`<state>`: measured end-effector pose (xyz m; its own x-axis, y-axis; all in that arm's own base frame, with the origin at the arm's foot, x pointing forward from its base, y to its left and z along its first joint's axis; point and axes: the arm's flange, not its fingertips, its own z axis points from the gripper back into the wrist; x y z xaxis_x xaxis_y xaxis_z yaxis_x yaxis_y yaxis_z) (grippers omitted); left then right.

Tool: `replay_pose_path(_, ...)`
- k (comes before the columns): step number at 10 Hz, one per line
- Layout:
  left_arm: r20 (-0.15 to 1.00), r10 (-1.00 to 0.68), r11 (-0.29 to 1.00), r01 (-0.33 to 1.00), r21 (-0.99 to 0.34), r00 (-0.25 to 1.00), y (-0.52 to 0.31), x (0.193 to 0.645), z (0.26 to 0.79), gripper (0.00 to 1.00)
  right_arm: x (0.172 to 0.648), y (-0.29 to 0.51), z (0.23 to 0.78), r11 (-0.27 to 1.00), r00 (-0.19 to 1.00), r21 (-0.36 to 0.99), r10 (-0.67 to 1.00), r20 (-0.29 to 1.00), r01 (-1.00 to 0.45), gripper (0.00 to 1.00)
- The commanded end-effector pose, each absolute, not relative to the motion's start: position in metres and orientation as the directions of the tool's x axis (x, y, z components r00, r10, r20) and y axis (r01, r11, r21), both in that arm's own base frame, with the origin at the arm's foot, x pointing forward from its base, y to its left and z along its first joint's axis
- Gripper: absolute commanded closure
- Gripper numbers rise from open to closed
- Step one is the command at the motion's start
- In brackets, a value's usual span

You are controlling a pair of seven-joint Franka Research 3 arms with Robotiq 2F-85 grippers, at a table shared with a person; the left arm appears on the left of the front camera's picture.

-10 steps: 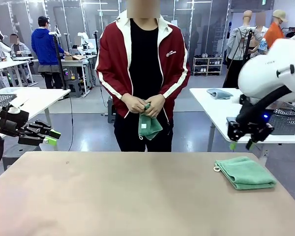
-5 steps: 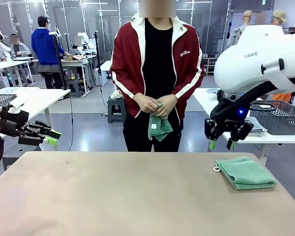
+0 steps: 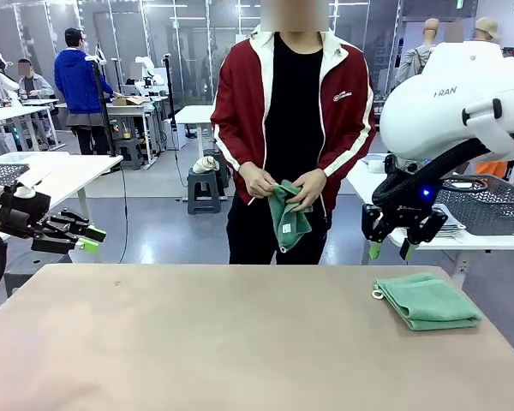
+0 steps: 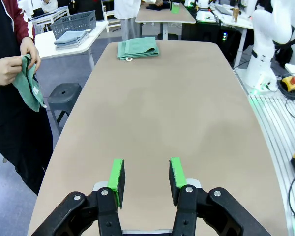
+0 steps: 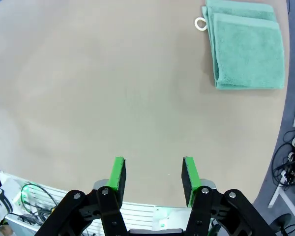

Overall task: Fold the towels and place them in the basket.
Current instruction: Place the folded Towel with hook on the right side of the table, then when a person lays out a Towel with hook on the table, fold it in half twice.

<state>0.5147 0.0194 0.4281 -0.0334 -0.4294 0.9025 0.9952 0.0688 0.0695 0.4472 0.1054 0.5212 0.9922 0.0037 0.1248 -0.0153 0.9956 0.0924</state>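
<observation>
Since the folded towel point(image 3: 428, 300) lies by the right edge of the table point(image 3: 240, 342), the right gripper point(image 3: 390, 251), open-jawed and empty near it, is nearer. The left gripper point(image 3: 92, 240) hangs empty, jaws parted.

- On my feed I've got a plain tan, smooth-topped table point(image 3: 197, 342) with rounded corners.
- One mint-green terry towel point(image 3: 428, 300), folded into a neat rectangle, lies flat near its far right corner. The towel's pale loop point(image 3: 378, 294) pokes out toward the middle of the table.
- Past that corner, a white side table point(image 4: 48, 47) carries a dark grey mesh plastic basket point(image 4: 74, 22), with grey-blue folded cloths point(image 4: 71, 37) stacked just beside it.
</observation>
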Motion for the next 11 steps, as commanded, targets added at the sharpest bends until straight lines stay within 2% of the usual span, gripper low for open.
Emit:
replay_pose_path(1, 0.906, -0.421, 0.074, 0.995, 0.072, -0.034, 0.019, 0.513, 0.430, 0.52, 0.446, 0.103, 0.523, 0.996, 0.991, 0.088, 0.020, 0.131, -0.032, 0.42)
replay_pose_path(8, 0.903, -0.429, 0.069, 0.995, 0.070, -0.033, 0.019, 0.515, 0.428, 0.52, 0.447, 0.105, 0.521, 0.996, 0.992, 0.092, 0.004, 0.125, -0.015, 0.41)
replay_pose_path(11, 0.885, -0.465, 0.112, 0.993, 0.035, 0.021, 0.052, 0.511, 0.506, 0.52, 0.409, 0.073, 0.596, 0.995, 0.976, 0.097, 0.012, 0.219, -0.034, 0.41)
